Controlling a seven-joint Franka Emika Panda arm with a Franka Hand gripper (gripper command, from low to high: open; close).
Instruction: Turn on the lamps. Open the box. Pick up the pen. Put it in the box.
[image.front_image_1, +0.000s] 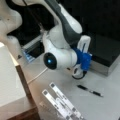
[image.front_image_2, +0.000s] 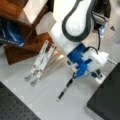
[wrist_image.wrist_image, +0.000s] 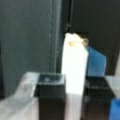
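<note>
Your gripper hovers beside the shut box; jaws' spread can't be told. Pen lies untouched on the counter; lid not yet open

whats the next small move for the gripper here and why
Probably ease the gripper up to lift the lid: in both front views the box looks closed, the gripper hangs beside it with its jaws' spread unclear, and the pen lies untouched on the table.
</note>
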